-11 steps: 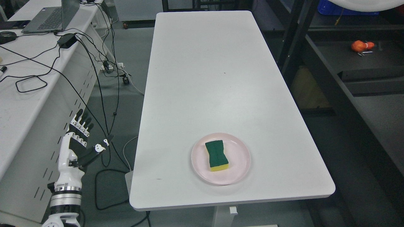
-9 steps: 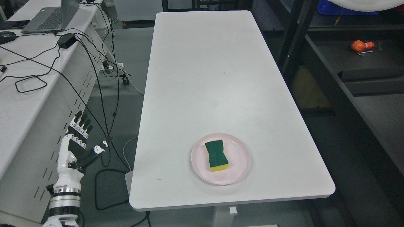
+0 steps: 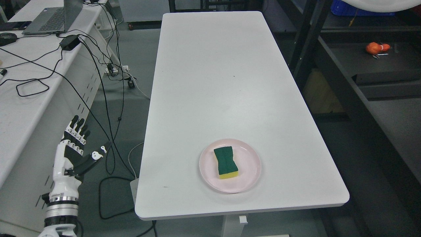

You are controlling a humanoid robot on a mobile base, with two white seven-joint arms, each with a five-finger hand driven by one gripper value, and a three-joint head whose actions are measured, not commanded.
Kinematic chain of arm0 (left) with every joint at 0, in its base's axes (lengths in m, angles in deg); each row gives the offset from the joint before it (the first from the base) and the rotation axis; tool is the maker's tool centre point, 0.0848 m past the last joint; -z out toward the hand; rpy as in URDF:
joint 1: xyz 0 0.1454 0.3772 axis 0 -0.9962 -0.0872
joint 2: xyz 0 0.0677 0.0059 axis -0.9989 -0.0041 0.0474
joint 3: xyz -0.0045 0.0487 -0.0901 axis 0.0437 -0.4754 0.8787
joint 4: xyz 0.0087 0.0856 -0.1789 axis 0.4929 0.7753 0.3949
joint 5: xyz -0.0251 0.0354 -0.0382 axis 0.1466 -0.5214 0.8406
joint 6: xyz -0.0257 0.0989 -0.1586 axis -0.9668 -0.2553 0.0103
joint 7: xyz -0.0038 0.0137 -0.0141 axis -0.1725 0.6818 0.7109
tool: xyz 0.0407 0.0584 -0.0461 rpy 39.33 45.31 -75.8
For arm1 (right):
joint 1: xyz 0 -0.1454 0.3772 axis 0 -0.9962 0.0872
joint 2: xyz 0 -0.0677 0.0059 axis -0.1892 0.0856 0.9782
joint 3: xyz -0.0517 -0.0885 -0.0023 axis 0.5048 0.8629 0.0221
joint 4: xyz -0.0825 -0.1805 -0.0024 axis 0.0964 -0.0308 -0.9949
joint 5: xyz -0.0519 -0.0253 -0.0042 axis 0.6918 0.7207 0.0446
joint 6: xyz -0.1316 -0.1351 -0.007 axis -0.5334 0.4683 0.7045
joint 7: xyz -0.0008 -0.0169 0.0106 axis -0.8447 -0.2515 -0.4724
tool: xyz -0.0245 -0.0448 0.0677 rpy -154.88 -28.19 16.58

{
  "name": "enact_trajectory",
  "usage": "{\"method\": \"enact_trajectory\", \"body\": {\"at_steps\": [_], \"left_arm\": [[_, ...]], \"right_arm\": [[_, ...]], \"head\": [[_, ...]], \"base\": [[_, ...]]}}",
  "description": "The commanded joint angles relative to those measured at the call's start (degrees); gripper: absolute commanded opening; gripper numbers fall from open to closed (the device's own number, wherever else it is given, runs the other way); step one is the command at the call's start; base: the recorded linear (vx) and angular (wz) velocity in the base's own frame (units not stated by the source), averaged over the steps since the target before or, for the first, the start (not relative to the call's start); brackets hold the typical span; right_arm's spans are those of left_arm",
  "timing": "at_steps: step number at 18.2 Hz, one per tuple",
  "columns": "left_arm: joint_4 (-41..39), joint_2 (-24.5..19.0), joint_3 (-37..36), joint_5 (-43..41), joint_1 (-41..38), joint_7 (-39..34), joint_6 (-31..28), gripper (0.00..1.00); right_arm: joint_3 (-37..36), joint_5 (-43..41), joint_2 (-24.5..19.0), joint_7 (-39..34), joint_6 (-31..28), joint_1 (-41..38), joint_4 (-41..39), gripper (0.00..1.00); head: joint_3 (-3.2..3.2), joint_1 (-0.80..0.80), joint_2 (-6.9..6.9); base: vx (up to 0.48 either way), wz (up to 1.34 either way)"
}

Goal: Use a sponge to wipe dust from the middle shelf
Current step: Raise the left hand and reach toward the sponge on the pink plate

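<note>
Moved: left hand (image 3: 74, 149) has slid toward 9 o'clock since 0.6 s ago, further from table (image 3: 210, 65); nothing else shifted.
Hand state: fingers spread wide, thumb out to 3 o'clock, holding nothing; hangs off table's left edge, above floor cables (image 3: 108, 98).
Right hand: not in frame.
Sponge (image 3: 225, 163): green side up, yellow base, lying on pink plate (image 3: 250, 174) at table's 6 o'clock end, well apart from hand.
Shelf (image 3: 378, 62): dark rack at 2–3 o'clock; which level is "middle" can't be told.
Progress: approx. nil — sponge untouched, no wiping yet.
Left to do: reach, grab sponge, carry to shelf, wipe.
Diff vs earlier: only hand pos.; plate + sponge same spot.
</note>
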Motion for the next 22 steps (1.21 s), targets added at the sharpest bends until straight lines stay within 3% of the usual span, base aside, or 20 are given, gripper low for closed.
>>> {"method": "enact_trajectory", "body": {"at_steps": [1,3,7,10,13,15,22], "left_arm": [[-0.53,-2.71,4.18,0.0,2.95,3.52,0.34,0.98],[-0.36,-4.64,3.83,-1.22,3.66,10.71,2.79,0.98],[3.06,-13.15,3.92,-19.99,8.83,16.69,6.4,0.98],[6.4,-16.6,3.48,-36.58,13.92,21.29,18.3,0.97],[8.86,-17.04,0.25,-56.09,19.9,21.47,32.64,0.96],[9.57,-17.04,-2.92,-63.51,22.72,21.55,37.94,0.96],[11.15,-15.47,-23.03,-76.45,32.12,24.28,40.33,0.97]], "right_arm": [[0.0,0.0,1.0,-0.06,-4.2,0.0,-1.0,1.0],[0.0,0.0,1.0,-0.06,-4.2,0.0,-1.0,1.0],[0.0,0.0,1.0,-0.06,-4.2,0.0,-1.0,1.0],[0.0,0.0,1.0,-0.06,-4.2,0.0,-1.0,1.0],[0.0,0.0,1.0,-0.06,-4.2,0.0,-1.0,1.0],[0.0,0.0,1.0,-0.06,-4.2,0.0,-1.0,1.0],[0.0,0.0,1.0,0.03,-4.2,0.0,-1.0,1.0]], "head": [[0.0,0.0,0.0],[0.0,0.0,0.0],[0.0,0.0,0.0],[0.0,0.0,0.0],[0.0,0.0,0.0],[0.0,0.0,0.0],[0.0,0.0,0.0]], "base": [[0.0,0.0],[0.0,0.0],[0.0,0.0],[0.0,0.0],[0.0,0.0],[0.0,0.0],[0.0,0.0]]}}
